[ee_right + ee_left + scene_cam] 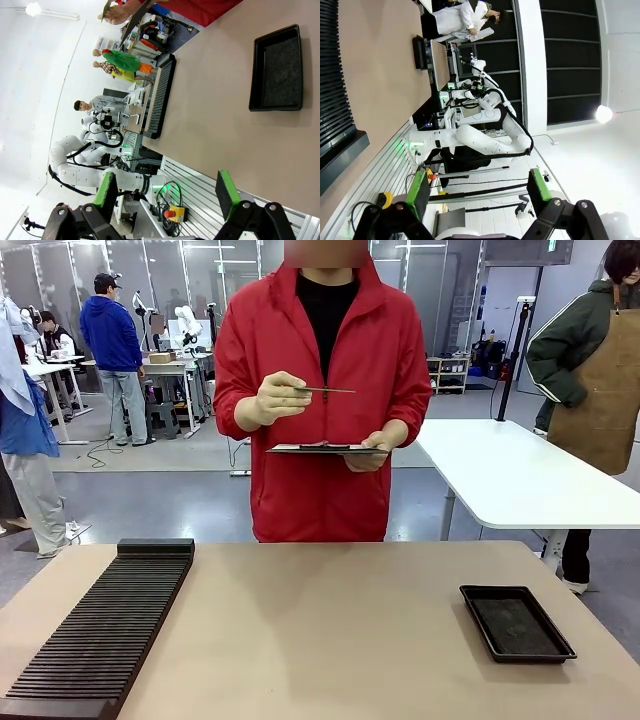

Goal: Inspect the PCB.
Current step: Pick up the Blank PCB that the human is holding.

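Black rack up front; beyond, hand holds thin PCB edge-on.

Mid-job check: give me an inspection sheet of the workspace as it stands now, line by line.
Surface: tan table, flat, nothing in its middle.
Job's things: circuit board off the table, held edge-on in the person's hand above a clipboard in their other hand.
Clutter: black slotted rack on the robot's left side; black tray on its right side, looks empty.
Grippers: left gripper open, holding nothing; right gripper open, holding nothing.
Cables: nothing seen on the table; loose cables by a red stop button below its near edge.
Surroundings: white table behind, a person in an apron beside it; other people farther off.
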{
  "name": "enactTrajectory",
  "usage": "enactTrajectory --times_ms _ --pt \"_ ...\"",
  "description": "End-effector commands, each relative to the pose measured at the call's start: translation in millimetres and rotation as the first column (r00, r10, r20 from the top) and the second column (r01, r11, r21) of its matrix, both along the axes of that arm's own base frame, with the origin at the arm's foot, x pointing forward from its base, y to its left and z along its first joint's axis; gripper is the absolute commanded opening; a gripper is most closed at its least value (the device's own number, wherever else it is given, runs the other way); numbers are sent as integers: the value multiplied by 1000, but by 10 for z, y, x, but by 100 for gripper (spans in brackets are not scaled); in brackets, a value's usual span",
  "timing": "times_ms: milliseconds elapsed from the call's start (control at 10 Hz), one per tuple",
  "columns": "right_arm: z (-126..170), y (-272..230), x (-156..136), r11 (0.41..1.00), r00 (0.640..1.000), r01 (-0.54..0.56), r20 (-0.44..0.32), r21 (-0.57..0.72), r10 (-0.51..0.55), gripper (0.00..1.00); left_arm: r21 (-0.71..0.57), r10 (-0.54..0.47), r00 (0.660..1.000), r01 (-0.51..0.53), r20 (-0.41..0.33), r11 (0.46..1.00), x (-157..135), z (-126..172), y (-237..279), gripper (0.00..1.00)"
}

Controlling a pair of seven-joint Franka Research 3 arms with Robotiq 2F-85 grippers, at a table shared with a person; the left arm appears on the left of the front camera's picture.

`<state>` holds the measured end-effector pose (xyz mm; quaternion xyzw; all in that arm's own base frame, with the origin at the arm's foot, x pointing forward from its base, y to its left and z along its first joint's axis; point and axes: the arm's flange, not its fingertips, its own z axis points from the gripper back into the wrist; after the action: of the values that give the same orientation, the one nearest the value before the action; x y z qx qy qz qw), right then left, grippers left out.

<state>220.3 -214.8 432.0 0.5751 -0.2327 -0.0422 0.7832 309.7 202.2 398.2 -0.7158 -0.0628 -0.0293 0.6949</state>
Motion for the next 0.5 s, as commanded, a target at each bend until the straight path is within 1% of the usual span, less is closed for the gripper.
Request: enactTrajectory --times_ms 0,400 --pt "14 -8 -7 1000 1000 -1 19 5 1 100 2 -8 1000 8 -2 1000 -9 16 -10 100" --pt "14 -8 -7 1000 1000 -1 19 5 1 100 2 -8 1000 8 -2 1000 -9 16 -10 100"
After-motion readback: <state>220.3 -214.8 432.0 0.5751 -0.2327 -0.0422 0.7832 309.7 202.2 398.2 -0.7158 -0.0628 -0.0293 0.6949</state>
